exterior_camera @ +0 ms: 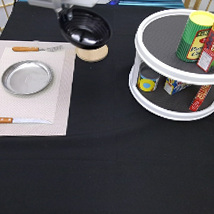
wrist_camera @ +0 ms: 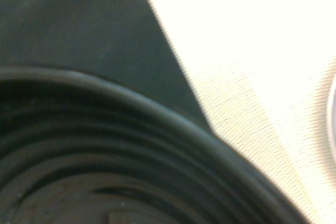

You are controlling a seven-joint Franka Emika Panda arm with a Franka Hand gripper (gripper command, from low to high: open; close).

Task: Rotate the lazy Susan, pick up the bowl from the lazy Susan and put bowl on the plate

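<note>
Above the wooden coaster (exterior_camera: 92, 53), bowl (exterior_camera: 87, 27) clamped by its rim in the hand (exterior_camera: 64, 16), short of the plate (exterior_camera: 27, 77).

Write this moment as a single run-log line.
claw: shut on black bowl | bowl: off lazy Susan, in air above wooden coaster | metal plate: bare on placemat

Even overhead light; wrist view blurred, its placemat (wrist_camera: 255, 75) glaring white.
</note>
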